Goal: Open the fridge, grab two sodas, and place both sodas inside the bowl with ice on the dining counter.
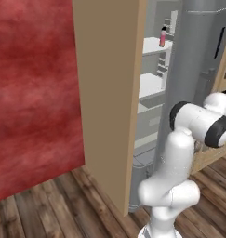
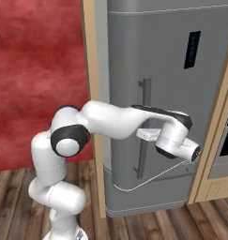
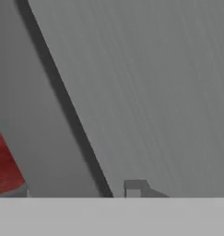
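The fridge [image 2: 181,93] is taking up the centre and right of the right base view — a tall grey metallic front with a black display panel [image 2: 192,49] at upper right and a long vertical handle [image 2: 143,131] running down the middle. The white arm is reaching across from the lower left of that frame, its hand sitting just beside the handle near the centre, against the door.

In the left base view the door is standing ajar, and white shelves [image 1: 151,83] are showing through the gap in the upper middle of the frame. A pink soda [image 1: 163,37] with a dark cap is standing upright on the top shelf, near the upper right.

The gripper's fingers are hidden from me, so I cannot tell how wide they are standing or whether they have hold of anything.

A red wall [image 1: 35,93] is filling the left side.
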You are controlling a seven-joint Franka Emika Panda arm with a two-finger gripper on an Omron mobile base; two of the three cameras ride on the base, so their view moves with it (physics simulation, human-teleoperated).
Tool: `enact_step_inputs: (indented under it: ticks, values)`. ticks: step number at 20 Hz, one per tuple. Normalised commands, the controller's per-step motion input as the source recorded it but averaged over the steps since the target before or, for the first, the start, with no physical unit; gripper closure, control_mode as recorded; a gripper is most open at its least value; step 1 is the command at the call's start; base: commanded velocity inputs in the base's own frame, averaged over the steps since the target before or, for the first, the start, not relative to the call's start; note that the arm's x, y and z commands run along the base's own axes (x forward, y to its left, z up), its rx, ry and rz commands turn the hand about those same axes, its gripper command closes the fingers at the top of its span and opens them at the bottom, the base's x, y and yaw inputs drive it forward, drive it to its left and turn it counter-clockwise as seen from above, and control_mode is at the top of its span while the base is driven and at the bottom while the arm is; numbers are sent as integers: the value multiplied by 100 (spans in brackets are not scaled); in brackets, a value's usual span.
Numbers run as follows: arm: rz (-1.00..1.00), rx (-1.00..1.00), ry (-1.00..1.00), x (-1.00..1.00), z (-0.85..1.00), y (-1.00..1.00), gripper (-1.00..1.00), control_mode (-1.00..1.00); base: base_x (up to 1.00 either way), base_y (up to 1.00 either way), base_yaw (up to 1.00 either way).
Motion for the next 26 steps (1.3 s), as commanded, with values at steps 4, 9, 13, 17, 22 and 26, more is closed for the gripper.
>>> enact_step_inputs:
  ticks: [4, 9, 13, 17, 22, 26]
  values:
    - [-15, 0, -8, -82, 1, -59, -100, -100, 0, 0, 0]
    - [-6, -3, -32, -70, 30, 23, -100, -100, 0, 0, 0]
    - [1, -3, -34, -29, 36, 4, -100, -100, 0, 0, 0]
    - [-4, -4, -21, -17, 38, 13, -100, -100, 0, 0, 0]
    - [-20, -1, -1, -1, 9, -14, -100, -100, 0, 0, 0]
    - [-32, 0, 2, -5, 0, -15, -100, -100, 0, 0, 0]
